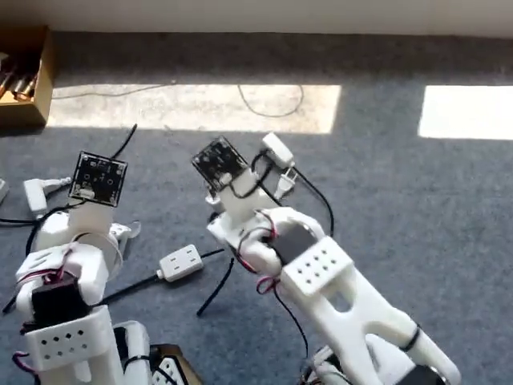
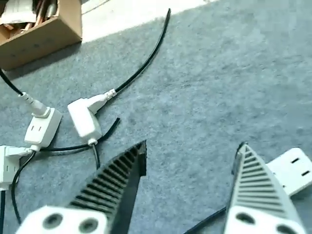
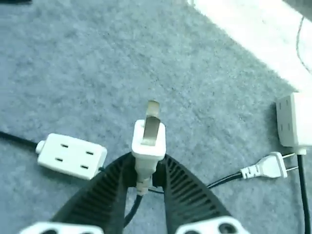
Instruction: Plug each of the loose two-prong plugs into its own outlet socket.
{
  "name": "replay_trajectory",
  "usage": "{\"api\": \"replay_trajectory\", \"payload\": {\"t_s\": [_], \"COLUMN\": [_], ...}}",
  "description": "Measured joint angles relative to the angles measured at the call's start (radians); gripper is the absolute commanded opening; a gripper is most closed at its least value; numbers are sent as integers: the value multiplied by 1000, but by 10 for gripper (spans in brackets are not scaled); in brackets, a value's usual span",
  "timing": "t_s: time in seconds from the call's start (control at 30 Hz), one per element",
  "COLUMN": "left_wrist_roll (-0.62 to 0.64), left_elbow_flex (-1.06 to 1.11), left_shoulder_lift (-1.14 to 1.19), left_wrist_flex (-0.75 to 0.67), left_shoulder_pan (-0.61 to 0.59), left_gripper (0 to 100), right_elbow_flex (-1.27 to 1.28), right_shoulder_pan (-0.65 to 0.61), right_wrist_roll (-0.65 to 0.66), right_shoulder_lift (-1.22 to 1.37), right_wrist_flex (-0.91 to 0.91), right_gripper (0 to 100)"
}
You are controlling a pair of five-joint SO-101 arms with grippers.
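Note:
My right gripper [image 3: 148,163] is shut on a white two-prong plug [image 3: 148,139], prongs pointing away from the wrist, held above the grey carpet. A white outlet socket block [image 3: 72,155] lies to one side of it, also seen in the high view as the outlet block [image 1: 180,262] between the two arms. A second loose plug [image 3: 265,167] lies beside another white outlet [image 3: 291,119]. My left gripper [image 2: 192,148] hangs open over bare carpet. Beyond it lie a white plug [image 2: 85,119] on a black cord and a white outlet end [image 2: 41,127].
Black cords [image 1: 216,289] trail across the carpet between the arms. A cardboard box [image 1: 28,76] stands at the far left. A sunlit strip of floor [image 1: 192,108] runs along the back. Another white outlet piece [image 2: 5,163] lies at the edge of the left wrist view.

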Motion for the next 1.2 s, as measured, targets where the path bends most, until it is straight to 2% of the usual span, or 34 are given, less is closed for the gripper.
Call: {"api": "replay_trajectory", "payload": {"t_s": [0.13, 0.23, 0.43, 0.57, 0.83, 1.0, 1.2], "left_wrist_roll": [117, 155, 164, 164, 164, 164, 169], "left_elbow_flex": [-15, -15, 110, 206, 315, 367, 379], "left_shoulder_lift": [-60, -164, -373, -399, -400, -402, -405], "left_wrist_flex": [28, 28, 28, 2, -77, -112, -138], "left_shoulder_pan": [167, 279, 358, 428, 443, 445, 448], "left_gripper": [285, 285, 285, 285, 284, 283, 281], "right_elbow_flex": [215, 318, 342, 293, 227, 189, 101], "right_shoulder_pan": [2, 2, -11, -84, -242, -236, -221], "right_wrist_roll": [0, 0, -20, -26, -60, -60, -32], "right_shoulder_lift": [-176, -229, -235, -178, -43, -104, -262], "right_wrist_flex": [-40, -110, -158, -158, -94, 6, 210], "right_gripper": [5, 5, 5, 5, 5, 5, 5]}}
